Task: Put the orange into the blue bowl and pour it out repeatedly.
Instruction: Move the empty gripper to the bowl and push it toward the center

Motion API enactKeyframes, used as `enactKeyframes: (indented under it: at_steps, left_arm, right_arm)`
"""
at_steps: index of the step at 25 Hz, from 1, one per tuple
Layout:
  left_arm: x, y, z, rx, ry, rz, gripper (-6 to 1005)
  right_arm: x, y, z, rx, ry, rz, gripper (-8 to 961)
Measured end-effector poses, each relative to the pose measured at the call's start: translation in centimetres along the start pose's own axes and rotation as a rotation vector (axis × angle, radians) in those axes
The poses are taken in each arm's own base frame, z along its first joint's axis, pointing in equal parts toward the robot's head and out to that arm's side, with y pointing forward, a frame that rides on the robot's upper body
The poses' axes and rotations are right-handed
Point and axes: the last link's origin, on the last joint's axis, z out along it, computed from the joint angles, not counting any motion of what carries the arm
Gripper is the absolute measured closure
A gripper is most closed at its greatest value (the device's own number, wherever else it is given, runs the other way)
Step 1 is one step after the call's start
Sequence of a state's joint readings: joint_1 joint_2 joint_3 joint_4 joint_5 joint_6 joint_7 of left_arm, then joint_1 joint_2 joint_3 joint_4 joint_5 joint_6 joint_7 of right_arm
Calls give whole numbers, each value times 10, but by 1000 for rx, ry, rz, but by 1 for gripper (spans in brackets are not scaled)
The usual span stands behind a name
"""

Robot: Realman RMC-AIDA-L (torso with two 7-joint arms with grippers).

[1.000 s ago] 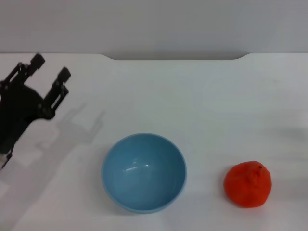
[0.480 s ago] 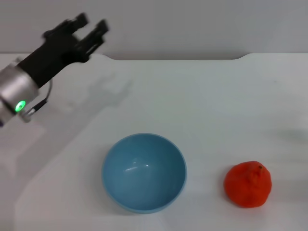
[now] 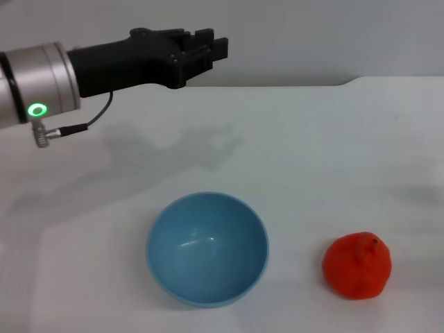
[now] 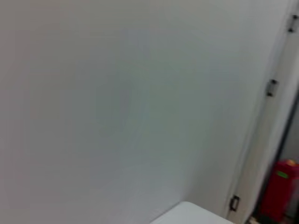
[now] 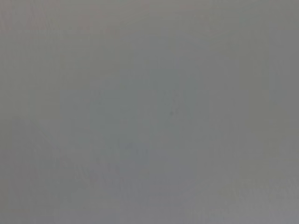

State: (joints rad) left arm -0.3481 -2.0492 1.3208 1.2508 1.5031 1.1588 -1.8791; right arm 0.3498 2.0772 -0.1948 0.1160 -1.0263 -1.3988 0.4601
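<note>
The blue bowl (image 3: 207,248) stands upright and empty at the front middle of the white table (image 3: 312,152). The orange (image 3: 357,266) lies on the table to the right of the bowl, apart from it. My left gripper (image 3: 210,44) is open and empty. It hangs high above the table's back part, fingers pointing right, well behind and above the bowl. The left wrist view shows mostly a wall and a table corner (image 4: 189,214). The right gripper is out of view, and the right wrist view shows only plain grey.
The table's back edge (image 3: 250,84) has a shallow notch against the grey wall. The left arm's silver link with a green light (image 3: 36,109) reaches in from the left. A red object (image 4: 280,186) stands off the table in the left wrist view.
My left arm has risen slightly from already high at the table's left and reached rightward, ending high over the back of the table. The bowl and the orange have not moved.
</note>
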Motion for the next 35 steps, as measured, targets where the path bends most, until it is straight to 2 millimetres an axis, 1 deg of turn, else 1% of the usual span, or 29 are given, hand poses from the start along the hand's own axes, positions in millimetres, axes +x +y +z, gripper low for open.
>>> enactKeyframes:
  at_steps: [1,4,7,8,9,12,14,16,17,18,20,21,22,23,28,35]
  left_arm:
    - [5,5,-3,1,-10,22,519]
    - [12,19,-12,30,-68,85,633]
    - [18,28,-24,98,-157,119,747]
    - [21,32,-32,157,-238,135,714]
    - [21,32,-32,157,-238,135,681]
    - [21,38,-38,235,-380,96,581]
    - [19,42,-36,249,-457,44,406]
    - [19,43,-34,252,-484,24,406]
    - [14,46,-29,256,-581,-48,406]
    - [12,47,-27,258,-628,-76,407]
    - [11,47,-27,259,-642,-85,407]
    - [3,45,-19,259,-733,-139,407]
    - [-2,44,-16,251,-760,-160,408]
    - [-2,44,-16,251,-760,-160,408]
    - [-17,40,0,220,-835,-209,412]
    - [-26,32,11,217,-877,-257,428]
  right_arm:
    - [0,0,0,0,-1,0,445]
    - [-1,0,0,-1,-2,-2,446]
    - [-1,-2,-1,2,-2,-5,447]
    - [-1,-2,-1,2,-3,-6,447]
    - [-1,-2,-1,2,-3,-6,448]
    - [-2,-2,0,1,-4,-8,449]
    - [-2,-2,1,0,-4,-8,449]
    - [-2,-2,2,-2,-4,-8,450]
    - [-2,-1,3,-2,-4,-8,450]
    - [-2,-1,3,-2,-4,-8,451]
    - [-2,-1,3,-3,-2,-8,451]
    - [-2,-1,3,-3,-2,-8,452]
    - [-2,-1,3,-3,-2,-8,452]
    - [-2,-1,4,-3,-2,-8,453]
    - [-2,-2,3,-1,0,-11,454]
    - [-4,-6,2,5,-5,-29,457]
